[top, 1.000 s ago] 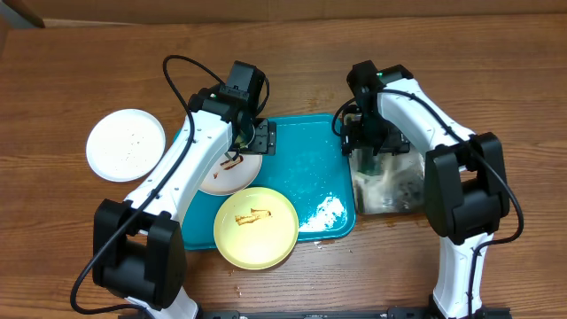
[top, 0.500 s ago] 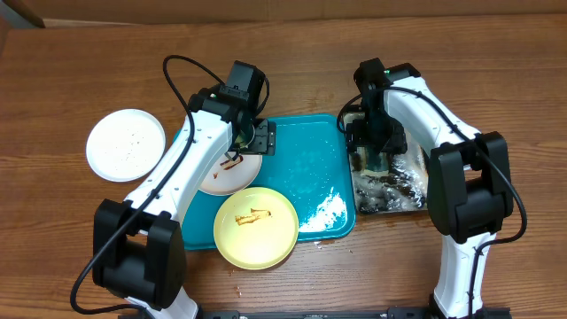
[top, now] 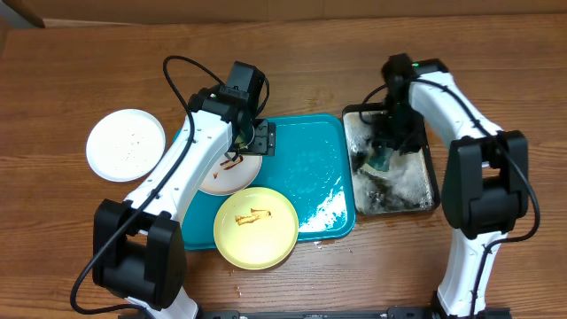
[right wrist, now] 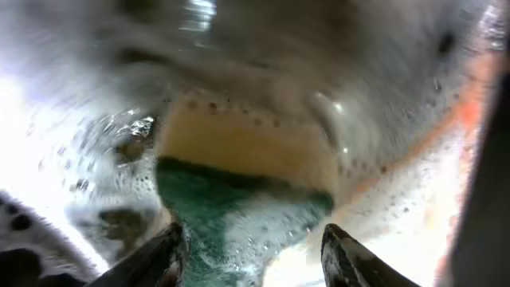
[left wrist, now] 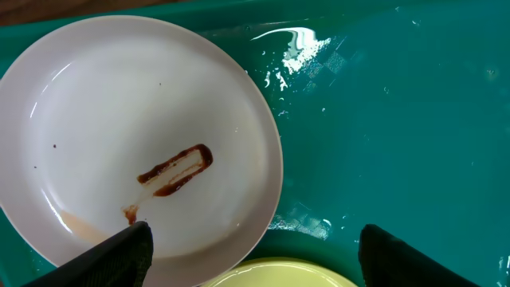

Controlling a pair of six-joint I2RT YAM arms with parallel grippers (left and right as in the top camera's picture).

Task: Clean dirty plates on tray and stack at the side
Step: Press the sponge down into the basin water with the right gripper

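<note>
On the teal tray [top: 310, 168] [left wrist: 398, 119] lie a white plate [top: 232, 170] [left wrist: 135, 119] with a brown smear and a yellow-green plate [top: 256, 227] [left wrist: 279, 276] with a brown smear. Another white plate [top: 125, 144] rests on the table to the left. My left gripper [top: 257, 137] [left wrist: 253, 239] hovers open over the white plate's near rim, holding nothing. My right gripper [top: 390, 152] [right wrist: 251, 239] is down in the foam, jaws either side of the green-and-yellow sponge [top: 383, 163] [right wrist: 239, 199]. One finger is against the sponge; foam shows between it and the other.
The black tray [top: 431, 168] of foamy water stands just right of the teal tray. Soapy water streaks the teal tray's right half [top: 326, 208]. A few crumbs [top: 237, 291] lie on the wooden table near the front edge.
My right arm has moved slightly right within the black tray, staying low, its jaws narrowing. The left arm and the plates have not moved.
</note>
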